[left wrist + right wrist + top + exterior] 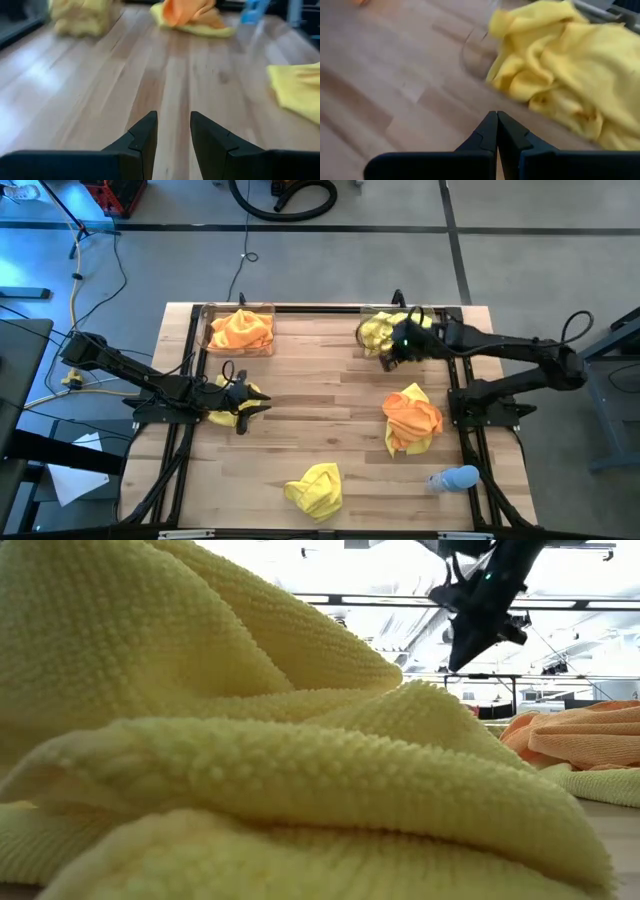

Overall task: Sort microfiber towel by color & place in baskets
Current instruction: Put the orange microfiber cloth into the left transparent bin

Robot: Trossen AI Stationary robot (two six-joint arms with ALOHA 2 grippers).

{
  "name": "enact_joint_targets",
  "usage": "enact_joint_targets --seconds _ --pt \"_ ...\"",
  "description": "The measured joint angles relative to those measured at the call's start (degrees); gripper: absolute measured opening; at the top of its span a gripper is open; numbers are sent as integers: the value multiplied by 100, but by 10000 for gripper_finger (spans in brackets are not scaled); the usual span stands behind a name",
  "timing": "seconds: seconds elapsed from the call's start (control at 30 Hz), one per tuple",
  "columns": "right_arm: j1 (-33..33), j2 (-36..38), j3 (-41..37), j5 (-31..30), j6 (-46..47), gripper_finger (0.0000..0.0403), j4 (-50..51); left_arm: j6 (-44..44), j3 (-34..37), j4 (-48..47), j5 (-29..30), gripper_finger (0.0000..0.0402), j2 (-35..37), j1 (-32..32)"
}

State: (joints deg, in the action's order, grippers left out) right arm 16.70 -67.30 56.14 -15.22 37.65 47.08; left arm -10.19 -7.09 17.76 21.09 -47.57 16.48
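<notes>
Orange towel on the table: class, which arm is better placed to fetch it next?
Right: the right gripper is nearest the orange towel; the left gripper is across the table beside a yellow towel.

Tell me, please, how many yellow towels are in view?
4: one in the right basket, one under the left gripper, one at the table's front edge, one beneath the orange towel. More may be hidden.

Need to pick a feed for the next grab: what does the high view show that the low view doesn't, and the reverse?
Only the high view shows both baskets, orange towel in the left basket, yellow in the right basket, plus the left gripper and blue object. Only the low view shows ceiling beams. Both show the front yellow towel and the orange towel.
</notes>
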Motion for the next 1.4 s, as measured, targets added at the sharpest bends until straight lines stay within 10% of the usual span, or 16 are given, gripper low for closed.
enact_joint_targets --seconds 0.6,1.4 --pt "-3223 -50 -84 -1811 1744 0 193 431 -1032 -943 80 106 2 0" --pt "-3740 -965 -85 -1350 1636 0 -411 430 -1032 -1001 78 106 0 -1"
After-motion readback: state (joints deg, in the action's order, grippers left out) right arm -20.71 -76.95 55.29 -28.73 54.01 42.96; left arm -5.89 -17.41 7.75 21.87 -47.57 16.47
